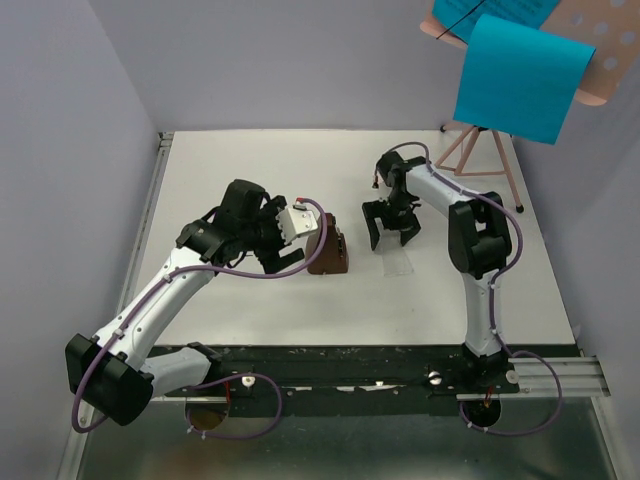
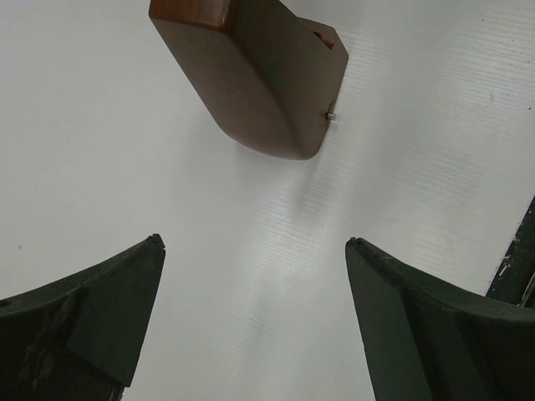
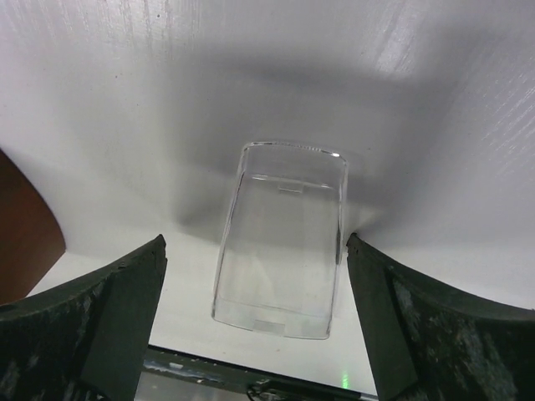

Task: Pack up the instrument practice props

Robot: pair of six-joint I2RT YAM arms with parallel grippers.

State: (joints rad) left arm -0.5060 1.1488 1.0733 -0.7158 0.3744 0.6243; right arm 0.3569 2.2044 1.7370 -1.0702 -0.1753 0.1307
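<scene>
The left tool [image 2: 255, 242], spread wide, faces the brown metronome block [image 2: 251, 83] just ahead, apparently to straddle it, while the right tool [image 3: 255, 241], equally spread, brackets a clear cover [image 3: 282, 225] lying on the table [image 3: 100, 125].

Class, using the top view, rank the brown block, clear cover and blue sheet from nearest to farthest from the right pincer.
1. Clear cover, just on the near side of the right pincer.
2. Brown block, to its left.
3. Blue sheet, far right corner.
</scene>
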